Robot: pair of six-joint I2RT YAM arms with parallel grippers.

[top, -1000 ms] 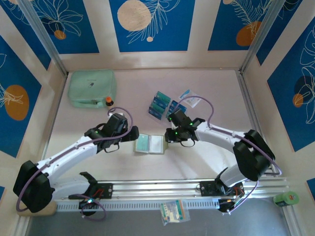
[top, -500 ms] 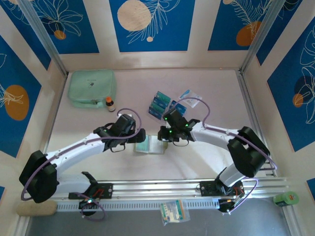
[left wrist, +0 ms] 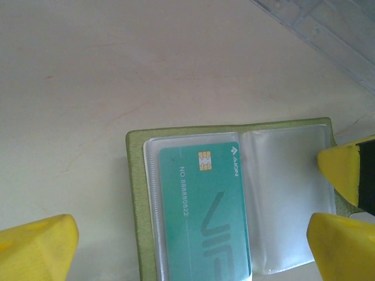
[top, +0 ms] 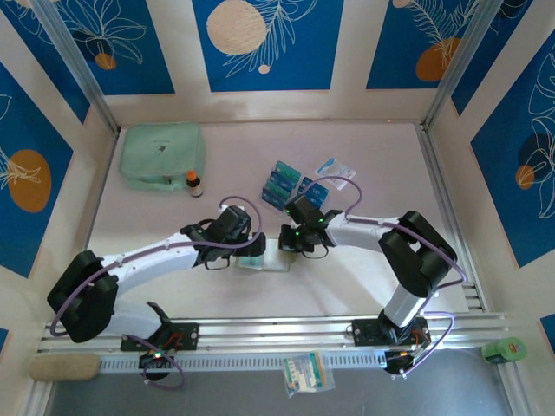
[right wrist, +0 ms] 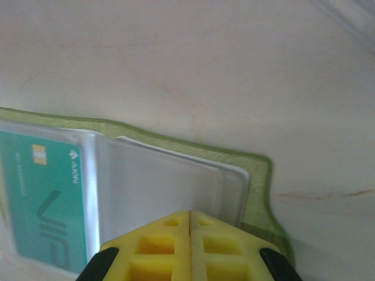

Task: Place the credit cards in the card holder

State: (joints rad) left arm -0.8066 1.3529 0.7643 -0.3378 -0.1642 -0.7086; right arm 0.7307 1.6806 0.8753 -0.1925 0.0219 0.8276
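I'm pinching the wallet's empty pocket, gently, in my pressed-together right pincer [right wrist: 189, 234]. My left pincer [left wrist: 187, 249] is hovering spread above.

Bright, even light fills the top view, and the arms throw only faint, soft shadows on the pale desk [top: 373, 165]. Both wrist views look washed-out and slightly hazy. The card holder [left wrist: 135, 193] has a dull sheen on its clear pockets. The left claw [left wrist: 188, 250] is blurred at the frame's lower corners; the right claw [right wrist: 189, 237] seems a little sharper.
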